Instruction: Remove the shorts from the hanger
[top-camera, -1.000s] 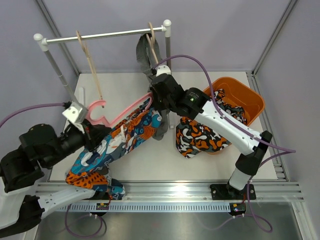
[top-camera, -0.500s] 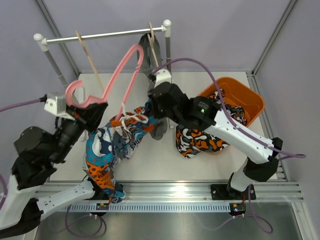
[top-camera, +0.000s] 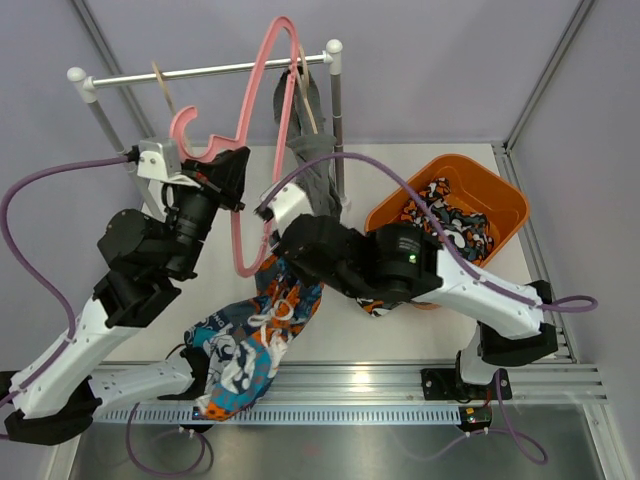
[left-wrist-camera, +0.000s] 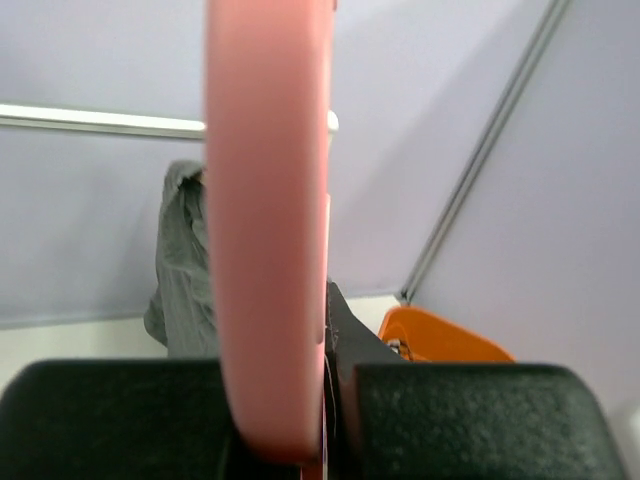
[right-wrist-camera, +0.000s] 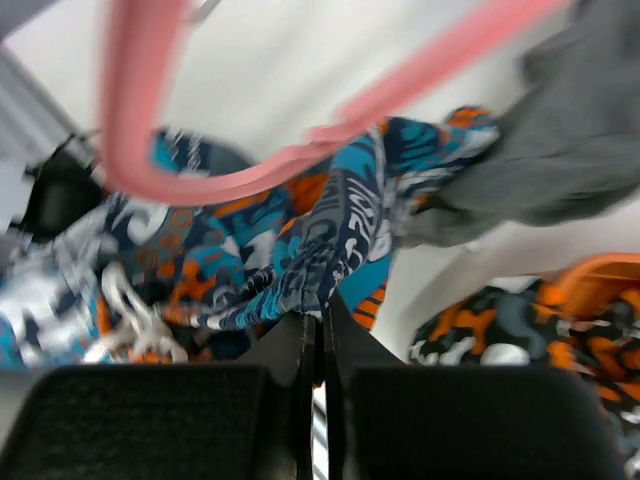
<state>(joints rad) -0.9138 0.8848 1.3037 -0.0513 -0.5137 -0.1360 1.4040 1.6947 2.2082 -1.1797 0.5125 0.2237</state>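
My left gripper (top-camera: 225, 175) is raised and shut on the pink hanger (top-camera: 262, 110) near its hook; the hanger fills the left wrist view (left-wrist-camera: 265, 200). My right gripper (top-camera: 272, 262) is shut on the top edge of the blue-orange-white patterned shorts (top-camera: 250, 340), which hang down toward the table's front rail. In the right wrist view the shorts (right-wrist-camera: 330, 230) sit just below the hanger's curve (right-wrist-camera: 200, 185). The plain grey shorts (top-camera: 300, 115) hang on a wooden hanger on the rail. The camouflage shorts (top-camera: 455, 225) lie in the orange bin.
The orange bin (top-camera: 500, 195) stands at the right. The white clothes rail (top-camera: 200, 72) spans the back, with a bare wooden hanger (top-camera: 165, 90) on it. The right arm (top-camera: 400, 265) stretches across the middle of the table. Grey walls close in the sides.
My left arm has lifted the pink hanger up and toward the back. My right gripper has pulled the patterned shorts up and forward; they now hang over the front rail.
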